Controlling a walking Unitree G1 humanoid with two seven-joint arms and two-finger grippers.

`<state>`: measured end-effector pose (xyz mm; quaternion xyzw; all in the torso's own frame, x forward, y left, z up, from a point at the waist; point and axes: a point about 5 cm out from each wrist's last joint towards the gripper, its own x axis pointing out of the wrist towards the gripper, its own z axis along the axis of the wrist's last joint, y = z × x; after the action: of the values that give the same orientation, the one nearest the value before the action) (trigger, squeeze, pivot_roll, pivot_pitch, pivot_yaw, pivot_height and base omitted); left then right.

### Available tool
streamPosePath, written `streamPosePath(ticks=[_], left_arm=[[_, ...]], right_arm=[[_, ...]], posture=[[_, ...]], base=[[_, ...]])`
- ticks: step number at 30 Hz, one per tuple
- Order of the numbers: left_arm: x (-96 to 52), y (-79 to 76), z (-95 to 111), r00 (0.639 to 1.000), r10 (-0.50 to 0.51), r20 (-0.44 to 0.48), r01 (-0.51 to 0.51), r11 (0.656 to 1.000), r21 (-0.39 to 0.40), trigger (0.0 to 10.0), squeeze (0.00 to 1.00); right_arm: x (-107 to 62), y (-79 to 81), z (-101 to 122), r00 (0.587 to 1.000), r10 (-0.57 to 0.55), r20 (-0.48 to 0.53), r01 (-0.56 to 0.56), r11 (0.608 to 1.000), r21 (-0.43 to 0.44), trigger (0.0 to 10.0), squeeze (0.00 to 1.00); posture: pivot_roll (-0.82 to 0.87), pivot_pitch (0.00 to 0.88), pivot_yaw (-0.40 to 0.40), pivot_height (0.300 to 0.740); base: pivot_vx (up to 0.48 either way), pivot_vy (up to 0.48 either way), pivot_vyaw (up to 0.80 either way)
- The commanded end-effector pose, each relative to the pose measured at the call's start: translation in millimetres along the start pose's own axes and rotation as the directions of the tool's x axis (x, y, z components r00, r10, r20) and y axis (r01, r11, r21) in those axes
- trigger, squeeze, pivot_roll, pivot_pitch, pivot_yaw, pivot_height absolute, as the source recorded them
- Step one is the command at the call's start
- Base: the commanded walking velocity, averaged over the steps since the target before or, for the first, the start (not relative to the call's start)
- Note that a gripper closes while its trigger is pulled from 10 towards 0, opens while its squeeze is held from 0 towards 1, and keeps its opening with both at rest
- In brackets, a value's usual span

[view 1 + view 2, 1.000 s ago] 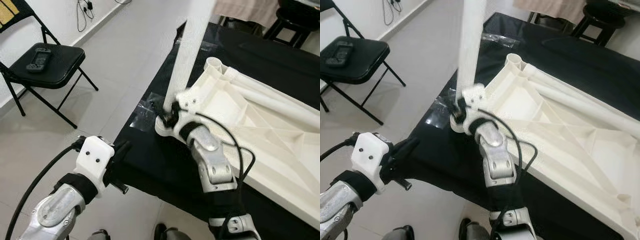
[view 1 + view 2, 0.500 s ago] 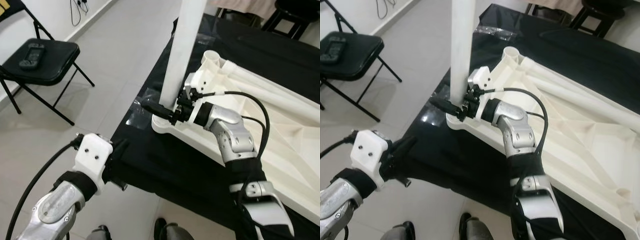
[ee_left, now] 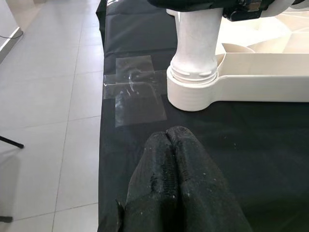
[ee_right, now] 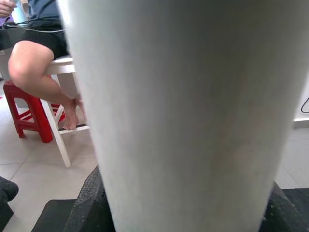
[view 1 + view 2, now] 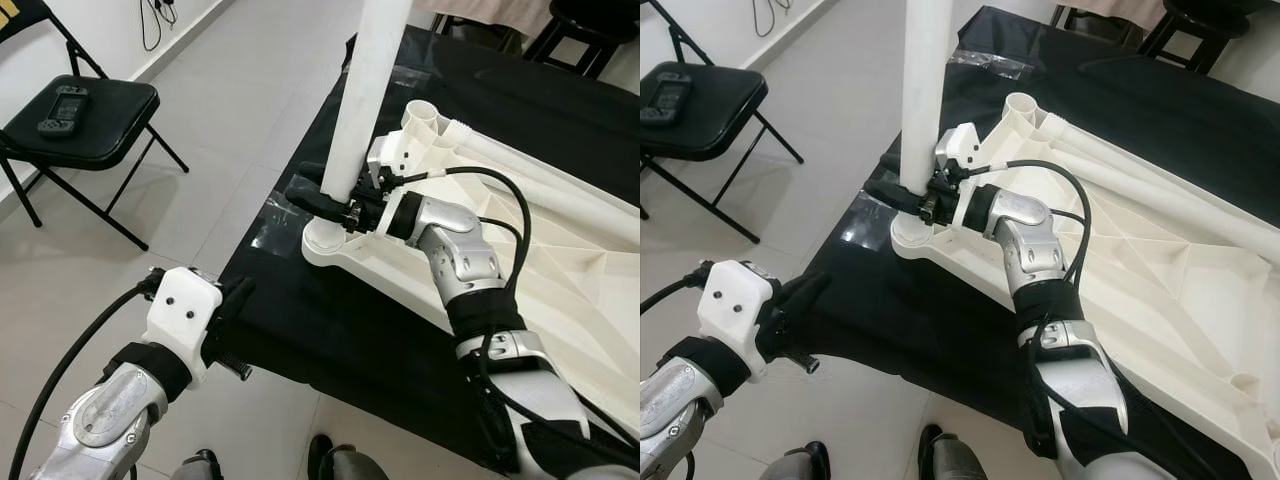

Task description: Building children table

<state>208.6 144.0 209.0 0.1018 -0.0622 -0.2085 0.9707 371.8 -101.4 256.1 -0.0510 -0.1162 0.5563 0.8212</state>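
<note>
On the black-covered bench: the overturned white tabletop (image 5: 560, 260) lies underside up, ribs showing.
Table leg: the white table leg (image 5: 365, 90) stands upright in the near corner socket (image 3: 193, 94).
Right gripper: the right gripper (image 5: 322, 196) is clamped around the leg just above the socket, higher than half a second ago, wrist swung round.
Meaning: probably a fresh grip for another screwing turn; the leg seems nearly seated.
Left gripper: the left gripper (image 3: 174, 140), fingers pressed together, hovers idle at the bench edge.
Clear tape patch: the tape patch (image 3: 133, 89) lies beside the socket.
</note>
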Motion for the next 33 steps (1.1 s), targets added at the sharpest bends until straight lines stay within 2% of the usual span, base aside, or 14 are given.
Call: streamPosePath(ticks=[1, 6, 10, 11, 12, 13, 14, 15, 22, 23, 29, 30, 31, 33], left_arm=[[-3.0, -3.8, -1, 1.000, -0.022, -0.007, 0.022, 1.000, -0.001, 10.0, 0.00], [-3.4, -3.8, -1, 1.000, -0.022, -0.008, 0.022, 1.000, -0.001, 10.0, 0.00], [-4.6, -3.2, -1, 1.000, -0.021, -0.008, 0.021, 1.000, -0.002, 10.0, 0.00], [-6.1, -2.6, -1, 1.000, -0.020, -0.013, 0.020, 1.000, -0.004, 10.0, 0.00], [-6.6, -3.7, -1, 0.999, -0.027, -0.017, 0.027, 1.000, -0.009, 10.0, 0.00], [-6.6, -3.7, -1, 0.999, -0.027, -0.017, 0.027, 1.000, -0.009, 10.0, 0.00], [-6.3, -4.7, -2, 0.999, -0.033, -0.018, 0.033, 0.999, -0.014, 10.0, 0.00], [-5.2, -6.2, -2, 0.999, -0.040, -0.018, 0.040, 0.999, -0.018, 10.0, 0.00], [-2.3, -9.3, -1, 0.999, -0.050, -0.011, 0.049, 0.998, -0.024, 10.0, 0.00], [-2.2, -8.7, -1, 0.999, -0.046, -0.009, 0.046, 0.999, -0.025, 10.0, 0.00], [-1.6, -9.6, -1, 0.999, -0.049, -0.008, 0.048, 0.998, -0.028, 10.0, 0.00], [-1.2, -10.4, -1, 0.999, -0.052, -0.007, 0.052, 0.998, -0.030, 10.0, 0.00], [-1.2, -10.4, -1, 0.999, -0.052, -0.007, 0.052, 0.998, -0.030, 10.0, 0.00], [-0.5, -11.2, -1, 0.999, -0.054, -0.005, 0.054, 0.998, -0.032, 10.0, 0.00]], right_arm=[[-7.2, -2.5, -11, 0.999, -0.017, -0.036, 0.019, 0.999, 0.032, 0.0, 0.00], [-11.6, -5.0, -14, 0.997, -0.054, -0.047, 0.055, 0.998, 0.027, 0.0, 0.00], [-16.5, -5.6, -27, 0.973, -0.209, -0.096, 0.213, 0.976, 0.037, 0.0, 0.00], [-26.1, 2.1, -52, 0.841, -0.492, -0.224, 0.499, 0.866, -0.029, 0.0, 0.00], [-29.1, 33.9, -74, 0.720, -0.623, -0.306, 0.640, 0.766, -0.052, 0.0, 0.00], [-29.1, 33.9, -74, 0.720, -0.623, -0.306, 0.640, 0.766, -0.052, 0.0, 0.00], [-30.0, 55.0, -79, 0.629, -0.702, -0.334, 0.726, 0.684, -0.070, 0.0, 0.00], [-25.7, 65.1, -79, 0.599, -0.725, -0.342, 0.755, 0.653, -0.061, 0.0, 0.00], [-7.9, 54.5, -73, 0.625, -0.720, -0.301, 0.748, 0.663, -0.031, 0.0, 0.00], [-6.0, 51.1, -71, 0.624, -0.724, -0.294, 0.750, 0.660, -0.032, 10.0, 0.00], [-4.3, 49.1, -56, 0.649, -0.726, -0.229, 0.747, 0.664, 0.010, 10.0, 0.00], [-2.5, 48.3, -48, 0.692, -0.699, -0.181, 0.716, 0.696, 0.049, 10.0, 1.00], [-2.5, 48.3, -48, 0.692, -0.699, -0.181, 0.716, 0.696, 0.049, 10.0, 1.00], [1.0, 43.0, -25, 0.839, -0.542, -0.056, 0.545, 0.832, 0.109, 10.0, 1.00]], posture=[[0.16, 0.272, -0.139, 0.740], [0.16, 0.272, -0.139, 0.740], [0.15, 0.281, -0.149, 0.740], [0.14, 0.295, -0.145, 0.740], [0.13, 0.298, -0.135, 0.740], [0.13, 0.298, -0.135, 0.740], [0.13, 0.296, -0.130, 0.740], [0.13, 0.294, -0.128, 0.740], [0.13, 0.290, -0.132, 0.740], [0.13, 0.290, -0.131, 0.740], [0.13, 0.289, -0.131, 0.740], [0.13, 0.288, -0.127, 0.740], [0.13, 0.288, -0.127, 0.740], [0.13, 0.287, -0.130, 0.740]], base=[[0.000, 0.000, 0.00], [0.000, 0.000, 0.00], [0.000, 0.000, 0.00], [0.000, 0.000, 0.00], [0.000, 0.000, 0.00], [0.000, 0.000, 0.00], [0.000, 0.000, 0.00], [0.000, 0.000, 0.00], [0.000, 0.000, 0.00], [0.000, 0.000, 0.00], [0.000, 0.000, 0.00], [0.000, 0.000, 0.00], [0.000, 0.000, 0.00], [0.000, 0.000, 0.00]])
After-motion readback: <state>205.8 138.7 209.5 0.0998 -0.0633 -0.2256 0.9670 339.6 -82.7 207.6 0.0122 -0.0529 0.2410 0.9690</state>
